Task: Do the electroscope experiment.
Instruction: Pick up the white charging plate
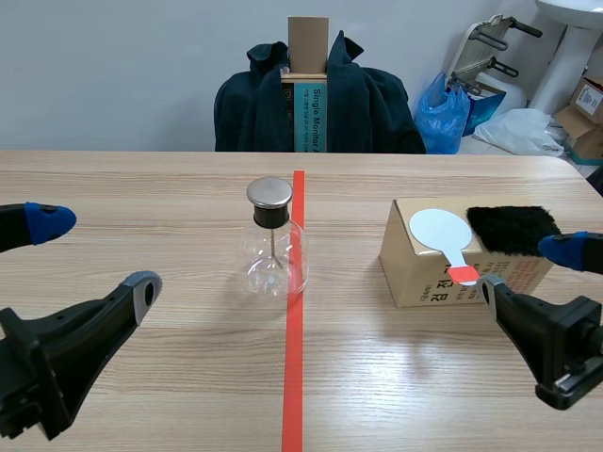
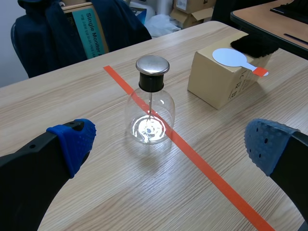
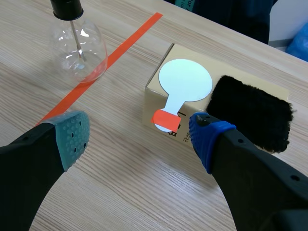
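Glossy glass flask (image 1: 274, 264) with brushed metal cap (image 1: 269, 192), matt cardboard box (image 1: 410, 273), fluffy fur pad (image 1: 513, 229), wood-grain table (image 1: 141, 207).

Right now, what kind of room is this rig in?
Likely an office or lab corner: a taped wooden table, a dark jacket draped behind it, cardboard boxes and a blue bag by the wall.

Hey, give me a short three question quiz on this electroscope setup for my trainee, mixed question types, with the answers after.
1. True or false: the right gripper is holding the glass flask.
2. What lies beside the white paddle on the cardboard box? A) black fur pad B) glass rod C) sponge
3. Fill in: the left gripper has its fingers ____.
Key: 1 false; 2 A; 3 open.
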Tool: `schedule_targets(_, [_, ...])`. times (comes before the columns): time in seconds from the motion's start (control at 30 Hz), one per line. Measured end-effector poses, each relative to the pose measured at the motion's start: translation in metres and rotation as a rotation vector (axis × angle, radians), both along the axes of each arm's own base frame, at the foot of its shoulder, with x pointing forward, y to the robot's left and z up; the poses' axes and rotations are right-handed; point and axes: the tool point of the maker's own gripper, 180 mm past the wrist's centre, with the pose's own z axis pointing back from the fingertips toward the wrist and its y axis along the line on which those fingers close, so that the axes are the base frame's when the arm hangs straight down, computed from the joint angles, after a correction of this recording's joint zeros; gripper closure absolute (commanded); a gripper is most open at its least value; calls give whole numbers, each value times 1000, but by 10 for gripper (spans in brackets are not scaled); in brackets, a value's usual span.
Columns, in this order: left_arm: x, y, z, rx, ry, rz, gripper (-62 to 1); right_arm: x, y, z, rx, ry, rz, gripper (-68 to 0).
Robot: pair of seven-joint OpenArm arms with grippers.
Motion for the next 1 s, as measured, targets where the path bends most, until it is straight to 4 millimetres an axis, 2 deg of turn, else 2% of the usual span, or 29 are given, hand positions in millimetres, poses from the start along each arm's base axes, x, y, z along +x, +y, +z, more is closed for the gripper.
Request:
schedule_targets(0.23, [-1,-1,-3,36,-6,-11,-623,3,-3,3,3,-20,-17,-679])
schedule_targets(0.5, [-2,-1,-5,60,-10,-19,-623,-1,-6,-10,-36,52,-24,-679])
schedule_targets(1.0, [-2,-1,-7,83,-14,-26,-623,0,-5,-7,-25,31,-22,-679])
